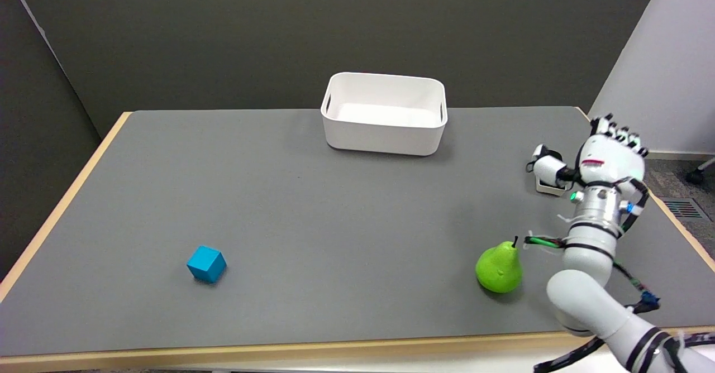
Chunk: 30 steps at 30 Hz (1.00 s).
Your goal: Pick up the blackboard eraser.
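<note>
White bin (384,133), green pear (499,268), blue cube (206,263). Grey table (313,216) edged in pale wood. White hand (606,158) with black fingertips.

White arm (586,261), black cables

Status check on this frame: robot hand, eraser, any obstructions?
Right robot hand over the table's right edge, grip unclear. Blackboard eraser mostly hidden beneath it, contact not confirmed. Pear near the forearm, not blocking.
</note>
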Each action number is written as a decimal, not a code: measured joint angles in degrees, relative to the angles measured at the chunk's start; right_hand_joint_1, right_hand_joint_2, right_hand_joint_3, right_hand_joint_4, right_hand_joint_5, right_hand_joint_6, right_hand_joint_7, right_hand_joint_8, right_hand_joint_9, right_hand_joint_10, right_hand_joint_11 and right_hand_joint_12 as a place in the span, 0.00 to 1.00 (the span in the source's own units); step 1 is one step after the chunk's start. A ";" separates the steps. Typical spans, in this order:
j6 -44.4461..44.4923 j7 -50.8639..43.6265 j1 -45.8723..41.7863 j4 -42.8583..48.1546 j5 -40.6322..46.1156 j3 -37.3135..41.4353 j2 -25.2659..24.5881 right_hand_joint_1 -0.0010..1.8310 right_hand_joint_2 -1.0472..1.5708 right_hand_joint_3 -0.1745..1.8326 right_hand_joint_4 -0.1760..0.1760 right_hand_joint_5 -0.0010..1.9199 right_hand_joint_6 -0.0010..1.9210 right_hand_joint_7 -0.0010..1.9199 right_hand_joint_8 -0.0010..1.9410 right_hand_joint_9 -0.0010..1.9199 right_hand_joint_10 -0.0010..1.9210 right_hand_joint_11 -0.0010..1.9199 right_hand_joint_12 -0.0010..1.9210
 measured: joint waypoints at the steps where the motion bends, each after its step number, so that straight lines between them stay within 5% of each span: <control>1: 0.46 -0.87 0.31 0.00 1.02 -0.48 -0.53 0.24 0.64 0.52 0.00 0.07 0.23 0.15 0.29 0.11 0.47 0.09 0.73; 30: 6.54 -13.69 16.06 -6.79 30.25 -6.95 0.11 0.24 0.65 0.47 0.00 0.07 0.21 0.14 0.27 0.09 0.49 0.10 0.76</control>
